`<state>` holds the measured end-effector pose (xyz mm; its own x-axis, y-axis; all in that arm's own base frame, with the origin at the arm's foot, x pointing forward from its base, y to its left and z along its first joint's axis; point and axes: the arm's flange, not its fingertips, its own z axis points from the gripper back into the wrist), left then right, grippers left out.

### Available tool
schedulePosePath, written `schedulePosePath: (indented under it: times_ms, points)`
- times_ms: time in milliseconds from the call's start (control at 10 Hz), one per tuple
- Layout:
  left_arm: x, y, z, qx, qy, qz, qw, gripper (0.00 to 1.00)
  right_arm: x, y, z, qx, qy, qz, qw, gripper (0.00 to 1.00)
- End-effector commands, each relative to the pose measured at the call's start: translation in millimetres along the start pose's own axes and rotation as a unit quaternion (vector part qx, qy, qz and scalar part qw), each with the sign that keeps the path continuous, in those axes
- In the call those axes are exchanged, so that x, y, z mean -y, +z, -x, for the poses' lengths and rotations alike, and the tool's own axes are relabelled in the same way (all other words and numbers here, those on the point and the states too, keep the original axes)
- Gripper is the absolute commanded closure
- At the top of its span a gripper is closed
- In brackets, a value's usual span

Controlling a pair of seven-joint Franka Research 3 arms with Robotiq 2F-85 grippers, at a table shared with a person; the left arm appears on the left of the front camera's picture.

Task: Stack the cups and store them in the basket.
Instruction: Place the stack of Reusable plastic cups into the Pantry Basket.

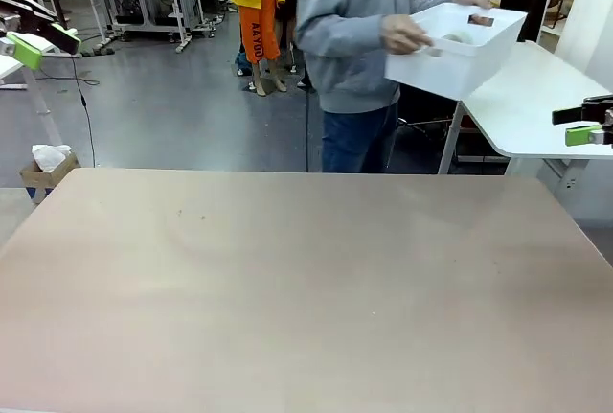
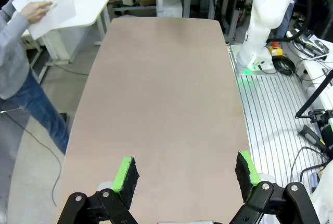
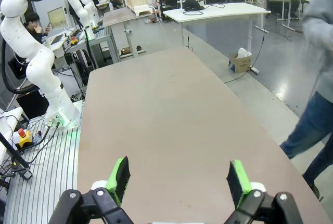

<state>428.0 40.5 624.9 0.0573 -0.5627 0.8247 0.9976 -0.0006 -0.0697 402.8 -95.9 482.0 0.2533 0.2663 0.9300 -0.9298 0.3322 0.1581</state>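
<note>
Looking across: you see the person in a grey top and blue jeans standing past the table's far edge, carrying the basket in both hands, lifted well above the floor and clear of the table.
Basket: white, tilted, its open top turned partly your way; one hand grips its near-left rim, the other its far rim. You can make out something pale inside and a brown patch at the slot handle, but you cannot tell whether these are cups.
Table: you have the whole tan top bare from near edge to far edge, both long sides open, rounded corners at the far end.
Left gripper: your left claw hangs above the near end of the table, fingers spread wide, nothing between the green pads.
Right gripper: your right claw hangs over the opposite end, fingers spread fully, gripping nothing; its tip shows at the right border of the front view.
Edges beyond: a white side desk stands past the far-right corner, just behind the basket; grey floor runs along the far side, with a small cardboard box off the far-left corner.
</note>
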Motion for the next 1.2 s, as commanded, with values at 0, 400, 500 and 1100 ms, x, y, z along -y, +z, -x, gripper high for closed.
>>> schedulePosePath:
  times_ms: [0,400,500,1100]
  points:
    - [-0.2,2.0,-3.8,0.002,0.005,-0.005,1.000,0.03,-2.2,1.8,-4.3,0.002,-0.010,-0.003,1.000,0.00]
    - [-0.2,2.0,-3.8,0.002,0.005,-0.005,1.000,0.03,-2.2,1.8,-4.3,0.002,-0.010,-0.003,1.000,0.00]
    - [-0.2,2.0,-3.8,0.002,0.005,-0.005,1.000,0.03,-2.2,1.8,-4.3,0.002,-0.010,-0.003,1.000,0.00]
    - [-0.2,2.0,-3.8,0.002,0.005,-0.005,1.000,0.03,-2.2,1.8,-4.3,0.002,-0.010,-0.003,1.000,0.00]
